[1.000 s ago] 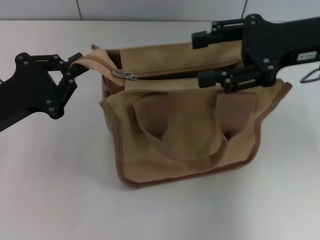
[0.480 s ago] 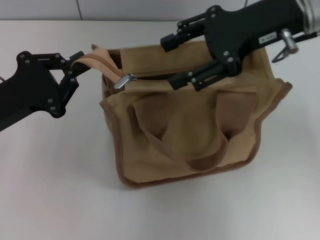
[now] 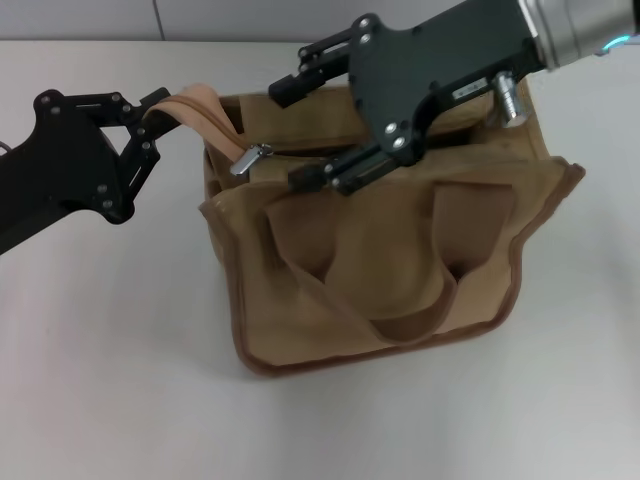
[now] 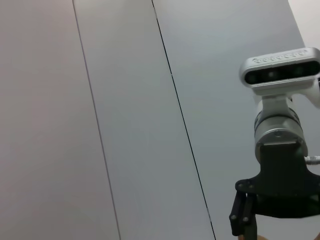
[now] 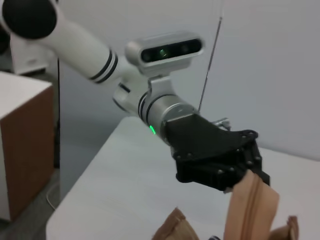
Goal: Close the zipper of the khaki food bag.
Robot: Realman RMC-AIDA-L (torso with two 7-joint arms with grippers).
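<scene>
Tools: two; khaki food bag (image 3: 380,270): one.

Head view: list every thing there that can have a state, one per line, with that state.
khaki food bag: upright on the table, top open.
zipper: unzipped; slider at the left end, pull tab free.
zipper end tab: pulled taut, up and away from the bag.
left gripper: shut on the zipper end tab.
right gripper: open, above the bag mouth beside the slider, holding nothing.

Lab/test rm, white table (image 3: 120,380), grey panel wall (image 4: 125,100)
</scene>
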